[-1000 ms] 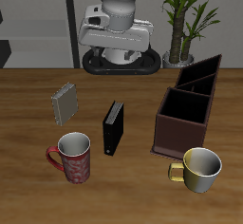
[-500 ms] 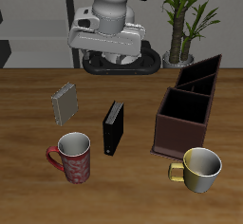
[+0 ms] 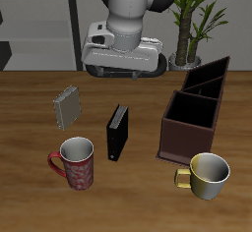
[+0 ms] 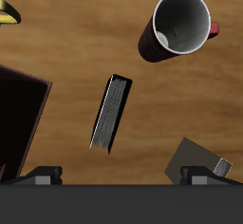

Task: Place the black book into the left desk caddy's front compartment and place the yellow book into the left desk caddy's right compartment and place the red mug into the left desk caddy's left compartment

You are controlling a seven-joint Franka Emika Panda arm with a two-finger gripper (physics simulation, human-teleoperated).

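The black book [image 3: 117, 133] stands on its edge mid-table; it also shows in the wrist view [image 4: 111, 114]. The yellow book [image 3: 67, 105], pale grey-tan, stands farther back; the wrist view shows it too [image 4: 197, 158]. The red mug [image 3: 77, 163] stands upright near the front edge, and in the wrist view [image 4: 177, 26] I look into its grey inside. The left desk caddy [image 3: 187, 138] is dark brown, and nothing shows in its sections; one corner shows in the wrist view [image 4: 19, 114]. My gripper [image 3: 125, 71] hangs high above the table's back, open and empty, with fingertips [image 4: 45, 176] wide apart.
A shiny yellow-gold mug [image 3: 208, 174] stands in front of the caddy near the table's front edge; its handle shows in the wrist view [image 4: 8, 17]. A potted plant [image 3: 190, 20] stands behind the table.
The gripper hand swung sideways and back, and now sits a little lower and more centred over the table's back. Nothing on the table moved.
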